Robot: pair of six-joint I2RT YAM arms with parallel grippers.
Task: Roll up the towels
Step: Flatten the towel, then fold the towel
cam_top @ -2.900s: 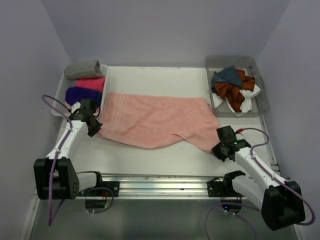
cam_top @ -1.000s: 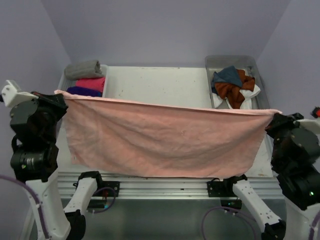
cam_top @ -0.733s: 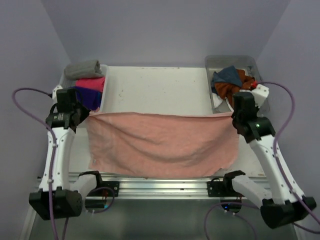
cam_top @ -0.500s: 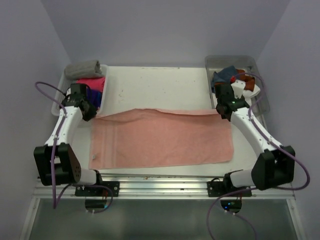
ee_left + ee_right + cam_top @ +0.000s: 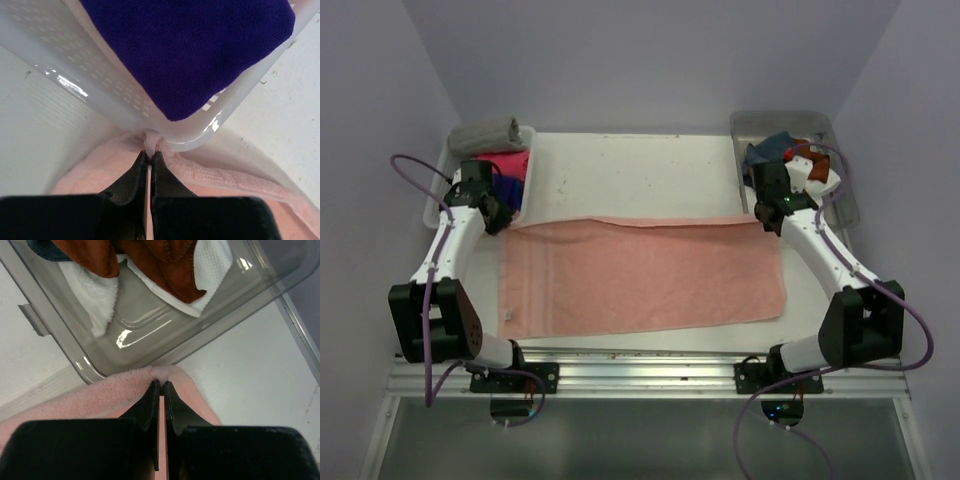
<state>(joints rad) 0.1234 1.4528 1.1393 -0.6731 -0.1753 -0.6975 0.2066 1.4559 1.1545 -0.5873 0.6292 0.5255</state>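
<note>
One salmon pink towel (image 5: 640, 275) lies flat mid-table, long side across.

Far-left corner of it: white basket (image 5: 65, 75) holding four rolls: grey roll (image 5: 488, 137), hot pink roll (image 5: 508, 166), purple roll (image 5: 190, 45), light pink roll under the purple. The left gripper (image 5: 150, 156) is pinched tight on this corner, hard against the basket wall.

Far-right corner: right gripper (image 5: 161, 386) clamped on the cloth. Just beyond sits a clear bin (image 5: 150, 335) with three loose cloths: teal cloth (image 5: 772, 148), rust cloth (image 5: 165, 260), white cloth (image 5: 95, 295).

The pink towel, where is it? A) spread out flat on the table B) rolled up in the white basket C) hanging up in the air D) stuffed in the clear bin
A: the pink towel lies spread flat across the table.
</note>
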